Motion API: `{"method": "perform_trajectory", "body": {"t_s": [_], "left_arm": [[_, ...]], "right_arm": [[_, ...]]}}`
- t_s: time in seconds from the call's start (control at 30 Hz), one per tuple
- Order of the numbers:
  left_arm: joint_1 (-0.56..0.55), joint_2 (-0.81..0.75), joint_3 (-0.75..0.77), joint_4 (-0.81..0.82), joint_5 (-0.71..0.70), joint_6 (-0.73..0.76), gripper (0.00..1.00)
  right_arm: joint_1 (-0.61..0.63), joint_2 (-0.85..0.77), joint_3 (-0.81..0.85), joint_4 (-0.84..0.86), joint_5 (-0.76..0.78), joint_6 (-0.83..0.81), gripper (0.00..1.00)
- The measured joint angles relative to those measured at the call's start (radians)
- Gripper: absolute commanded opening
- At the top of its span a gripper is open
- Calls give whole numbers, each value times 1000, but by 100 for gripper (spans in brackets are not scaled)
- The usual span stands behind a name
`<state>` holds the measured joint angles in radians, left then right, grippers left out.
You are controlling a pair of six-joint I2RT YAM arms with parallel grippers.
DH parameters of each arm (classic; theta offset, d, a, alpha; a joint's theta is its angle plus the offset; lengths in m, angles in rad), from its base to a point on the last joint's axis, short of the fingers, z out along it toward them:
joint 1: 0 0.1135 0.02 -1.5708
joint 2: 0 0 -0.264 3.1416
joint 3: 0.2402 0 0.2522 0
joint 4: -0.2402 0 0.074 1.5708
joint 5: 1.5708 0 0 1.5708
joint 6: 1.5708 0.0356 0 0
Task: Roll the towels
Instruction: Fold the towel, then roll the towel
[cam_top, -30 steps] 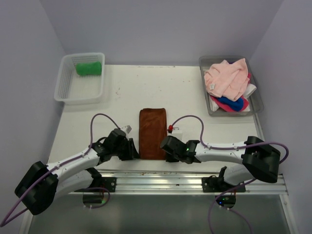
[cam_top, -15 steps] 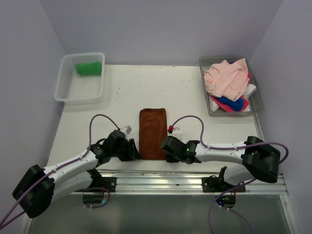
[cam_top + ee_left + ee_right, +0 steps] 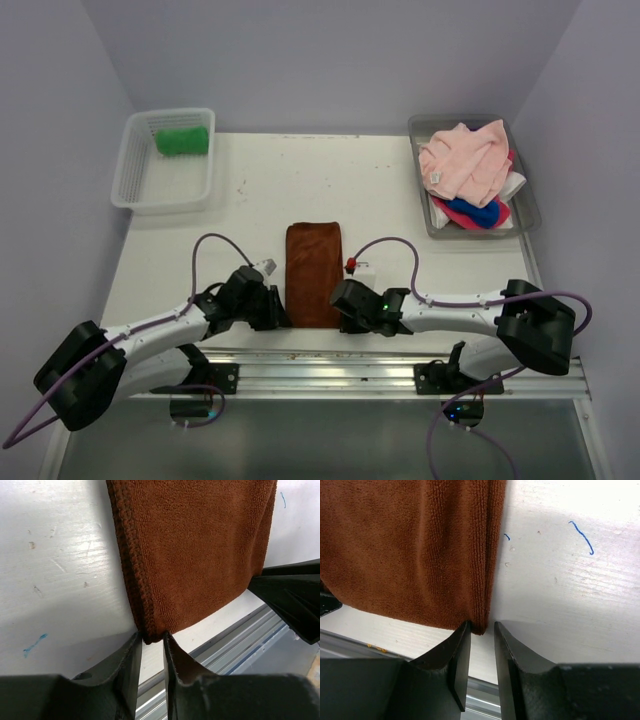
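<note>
A rust brown towel (image 3: 313, 270) lies folded flat in a long strip on the table's near middle. My left gripper (image 3: 281, 311) is at its near left corner. In the left wrist view the jaws (image 3: 153, 637) stand narrow, with the towel's (image 3: 195, 555) corner wedged between the tips. My right gripper (image 3: 345, 312) is at the near right corner. In the right wrist view it (image 3: 482, 628) is narrowly open. The towel's (image 3: 410, 550) corner touches the left finger only.
A white mesh basket (image 3: 122, 172) at the back left holds a rolled green towel (image 3: 182, 140). A grey tray (image 3: 470, 122) at the back right holds pink (image 3: 462, 160), blue (image 3: 468, 212) and white (image 3: 516, 186) towels. The metal rail (image 3: 330, 362) runs along the near edge.
My left gripper has shifted slightly right, closing in on the towel's near left corner. The right arm and the towel have stayed put.
</note>
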<state>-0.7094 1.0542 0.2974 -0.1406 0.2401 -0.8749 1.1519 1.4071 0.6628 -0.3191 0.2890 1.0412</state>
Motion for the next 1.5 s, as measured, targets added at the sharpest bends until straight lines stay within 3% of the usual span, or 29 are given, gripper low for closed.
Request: {"method": "perform_trajectory", "body": {"t_s": [0.37, 0.47, 0.6, 0.87, 1.1, 1.5], "left_arm": [[0, 31, -1, 26, 4, -7, 5], [0, 30, 0, 24, 2, -8, 0], [0, 20, 0, 12, -5, -8, 0], [0, -4, 43, -92, -35, -8, 0], [-1, -3, 168, -213, -59, -8, 0], [10, 110, 310, -302, -100, -5, 0]], "right_arm": [[0, -35, -29, 4, -1, 8, 29], [0, -32, -31, 23, -6, 7, 23], [0, -20, -33, 55, -19, 5, 0], [2, -63, -31, 36, 3, 5, 0], [3, -102, 18, -26, 47, -14, 0], [-38, -77, 138, -82, 105, -96, 0]]}}
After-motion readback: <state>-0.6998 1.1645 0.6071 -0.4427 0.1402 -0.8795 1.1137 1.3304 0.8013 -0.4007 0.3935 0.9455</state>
